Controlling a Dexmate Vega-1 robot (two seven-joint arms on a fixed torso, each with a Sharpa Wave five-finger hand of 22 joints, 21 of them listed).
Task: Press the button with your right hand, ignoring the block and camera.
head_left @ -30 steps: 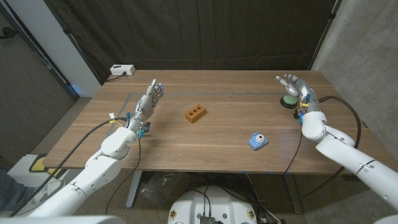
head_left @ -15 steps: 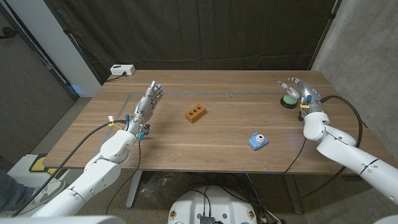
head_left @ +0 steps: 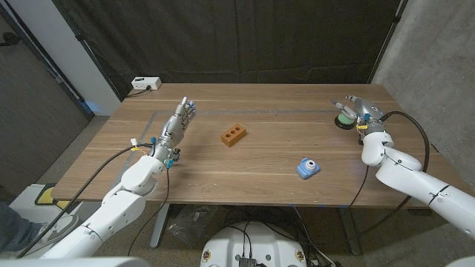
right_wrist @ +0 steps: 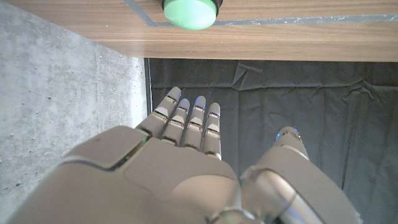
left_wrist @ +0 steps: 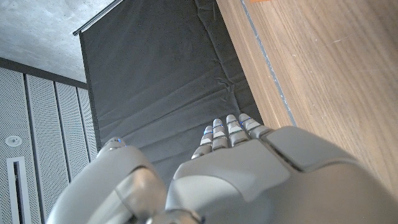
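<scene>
Two hands are in play, but only my right hand (head_left: pixel 358 108) has work: it hovers over the green button (head_left: pixel 344 118), fingers apart and holding nothing, the button just under and ahead of my fingertips (right_wrist: pixel 194 109). To press well, I judge I should come straight down onto the dome's centre, not its black rim. My left hand (head_left: pixel 175 126) stands open above the bench (head_left: pixel 260 167), well away. Both block (head_left: pixel 233 136) and camera (head_left: pixel 308 167) lie well off toward my left; I leave them.
</scene>
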